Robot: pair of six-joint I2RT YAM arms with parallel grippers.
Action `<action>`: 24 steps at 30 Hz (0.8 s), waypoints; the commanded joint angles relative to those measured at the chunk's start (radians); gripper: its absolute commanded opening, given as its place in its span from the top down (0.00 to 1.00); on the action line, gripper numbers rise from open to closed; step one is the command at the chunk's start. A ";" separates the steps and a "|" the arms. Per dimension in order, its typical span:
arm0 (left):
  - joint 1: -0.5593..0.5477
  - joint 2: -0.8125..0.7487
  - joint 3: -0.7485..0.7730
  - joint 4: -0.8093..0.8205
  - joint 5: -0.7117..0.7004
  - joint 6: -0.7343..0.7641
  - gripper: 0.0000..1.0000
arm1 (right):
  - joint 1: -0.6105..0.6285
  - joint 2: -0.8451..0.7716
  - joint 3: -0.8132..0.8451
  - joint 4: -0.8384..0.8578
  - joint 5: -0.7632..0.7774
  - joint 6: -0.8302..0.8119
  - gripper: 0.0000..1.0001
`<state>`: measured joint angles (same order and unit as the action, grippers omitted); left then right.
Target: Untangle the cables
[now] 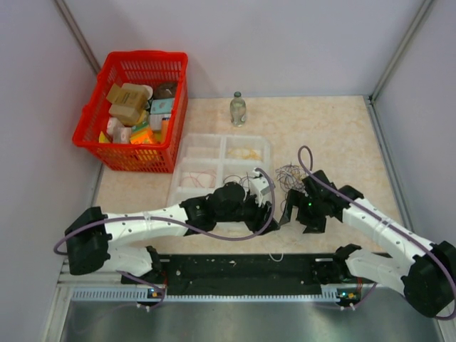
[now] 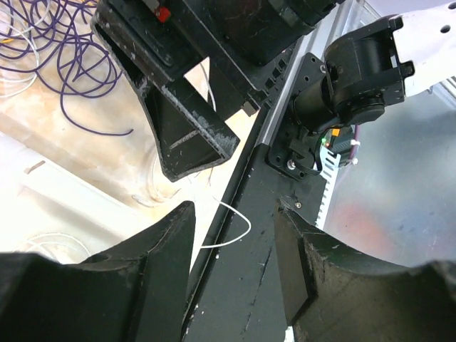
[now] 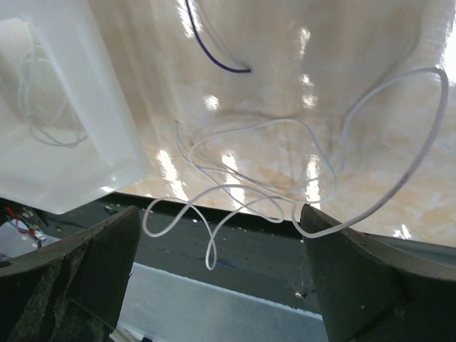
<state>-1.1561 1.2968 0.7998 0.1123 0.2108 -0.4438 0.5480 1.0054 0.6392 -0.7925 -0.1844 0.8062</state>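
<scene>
While your left gripper (image 2: 234,214) and right gripper (image 3: 219,214) hang empty, jaws apart, over a loose white strand (image 3: 235,189) at the table (image 1: 342,128) edge, a few strands (image 1: 201,177) lie in the clear tray (image 1: 267,146), but the purple cables (image 1: 288,174) beside it are mostly knotted

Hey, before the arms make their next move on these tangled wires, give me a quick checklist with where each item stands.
1. Left gripper open, nothing pinched: ok.
2. Right gripper wide open: ok.
3. White wire looped in the gap between the right gripper's jaws: ok.
4. Purple bunch lying on the table, unheld: ok.
5. Room between the two grippers: not ok, they nearly meet.
6. White wire separated from the purple bunch: cannot tell.
</scene>
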 commanded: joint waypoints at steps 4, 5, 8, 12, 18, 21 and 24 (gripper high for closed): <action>-0.024 0.053 0.104 -0.043 -0.053 0.040 0.48 | 0.007 -0.005 0.025 -0.103 0.048 0.010 0.07; -0.028 0.059 0.111 -0.057 -0.068 0.042 0.49 | 0.007 -0.010 0.025 -0.100 0.051 0.014 0.07; -0.042 0.070 0.110 -0.056 -0.093 0.048 0.49 | 0.007 0.005 0.031 -0.010 -0.041 -0.018 0.09; -0.060 0.078 0.114 -0.068 -0.135 0.057 0.49 | 0.007 0.041 0.086 0.071 -0.081 -0.019 0.09; -0.120 0.114 0.162 -0.152 -0.244 0.076 0.50 | -0.016 0.032 0.168 0.004 0.031 -0.048 0.10; -0.154 0.140 0.182 -0.158 -0.261 0.086 0.50 | -0.098 0.038 0.154 -0.014 -0.076 -0.073 0.10; -0.180 0.180 0.216 -0.174 -0.274 0.106 0.50 | -0.114 0.000 0.140 -0.034 -0.101 -0.067 0.11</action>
<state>-1.3045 1.4368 0.9463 -0.0463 -0.0139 -0.3759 0.4625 1.0512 0.7731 -0.7975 -0.2379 0.7609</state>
